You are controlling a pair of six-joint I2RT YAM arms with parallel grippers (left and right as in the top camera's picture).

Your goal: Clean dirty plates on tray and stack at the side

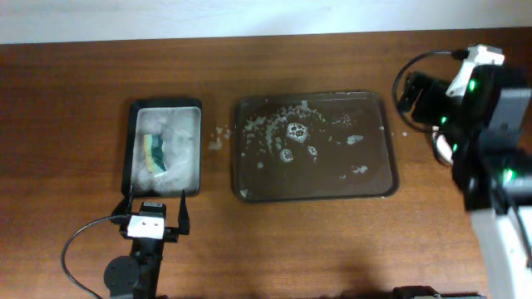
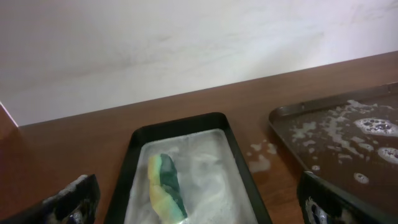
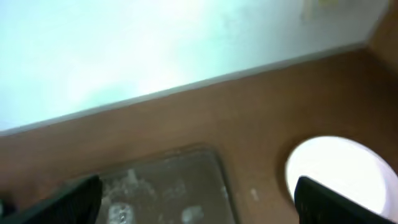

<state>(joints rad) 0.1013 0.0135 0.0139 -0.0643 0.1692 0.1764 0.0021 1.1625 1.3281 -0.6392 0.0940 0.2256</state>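
The dark brown tray (image 1: 391,158) lies mid-table and holds only soapy water and foam, no plates. It also shows in the left wrist view (image 2: 323,106) and the right wrist view (image 3: 161,186). A white plate (image 3: 339,165) lies on the table right of the tray. I cannot tell whether it is one plate or a stack. In the overhead view it is hidden under the right arm. My right gripper (image 1: 413,93) (image 3: 199,205) is open and empty above the tray's right edge. My left gripper (image 1: 155,214) (image 2: 199,208) is open and empty just in front of the black tray.
A small black tray (image 1: 133,149) (image 2: 233,155) with white foam holds a yellow-green sponge (image 1: 155,154) (image 2: 166,186). Foam spots (image 1: 218,137) lie on the wood between the two trays. A pale wall runs along the table's far edge.
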